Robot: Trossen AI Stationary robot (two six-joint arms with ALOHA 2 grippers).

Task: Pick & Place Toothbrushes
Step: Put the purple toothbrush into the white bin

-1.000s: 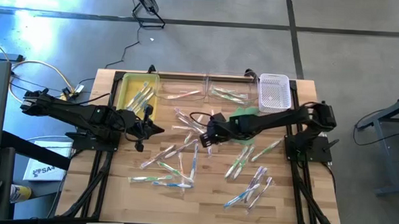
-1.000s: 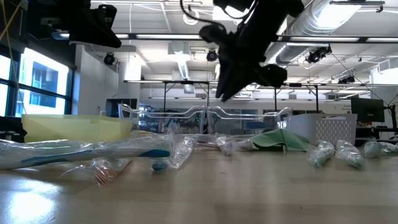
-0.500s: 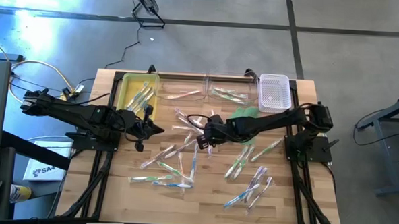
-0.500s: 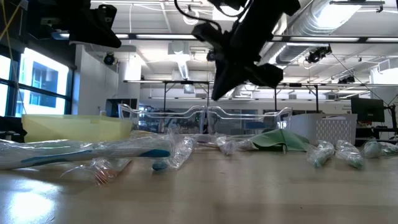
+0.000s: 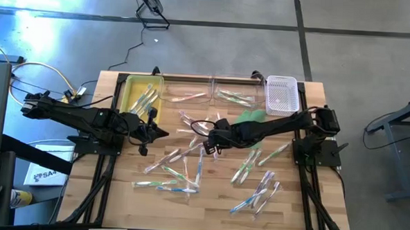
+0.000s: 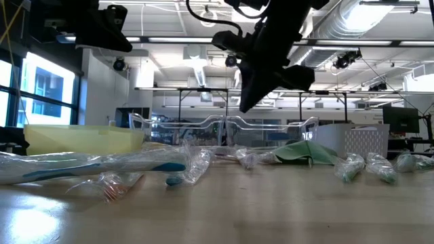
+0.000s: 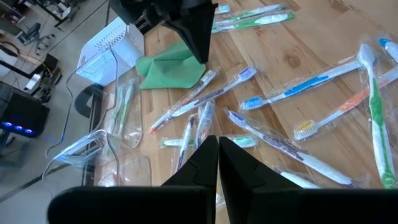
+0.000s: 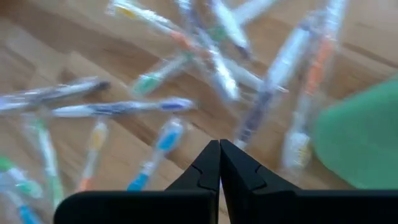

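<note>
Wrapped toothbrushes lie scattered flat on the wooden table, one cluster at the middle left (image 5: 178,162) and another at the near right (image 5: 257,190). They also show in the left wrist view (image 7: 298,87) and, blurred, in the right wrist view (image 8: 124,107). My right gripper (image 5: 206,145) hangs above the middle of the table, over the toothbrushes, pointing steeply down. It is shut with nothing between its fingers (image 8: 219,148) and stands well above the tabletop (image 6: 245,107). My left gripper (image 5: 160,132) waits at the table's left, shut and raised (image 7: 217,142).
Along the far edge stand a yellow bin (image 5: 131,91) with toothbrushes in it, two clear trays (image 5: 189,95) (image 5: 235,97) each holding some, and a white basket (image 5: 282,94). A green cloth (image 5: 252,120) lies under the right arm.
My right gripper has turned a little while staying at about the same place above the scattered toothbrushes. The toothbrushes have not moved.
</note>
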